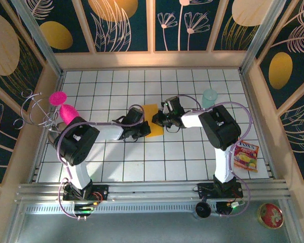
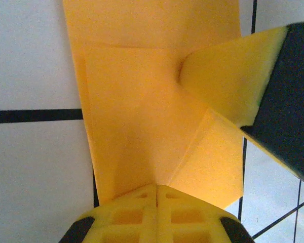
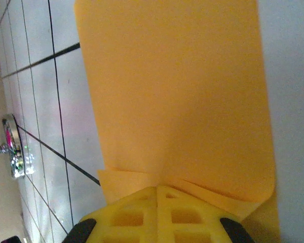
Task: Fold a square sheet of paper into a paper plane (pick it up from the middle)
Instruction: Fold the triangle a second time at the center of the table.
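The square sheet of paper (image 1: 151, 114) is plain orange-yellow and lies partly folded on the white grid table, between my two grippers. In the left wrist view the paper (image 2: 142, 101) shows flaps and creases that run to my left gripper (image 2: 157, 188), whose yellow fingers are shut on its near edge. My right gripper's finger (image 2: 228, 76) comes in from the upper right and touches the sheet. In the right wrist view a folded layer of the paper (image 3: 177, 91) meets my right gripper (image 3: 157, 189), shut on it. From above, the left gripper (image 1: 141, 127) and right gripper (image 1: 160, 120) flank the paper.
A pale teal cup (image 1: 210, 97) stands behind the right arm. A red-and-yellow snack packet (image 1: 246, 156) lies at the right edge. A pink glass (image 1: 64, 107) and a wire rack (image 1: 36, 109) sit at the left. A round tin (image 1: 270, 215) rests off the table's front right.
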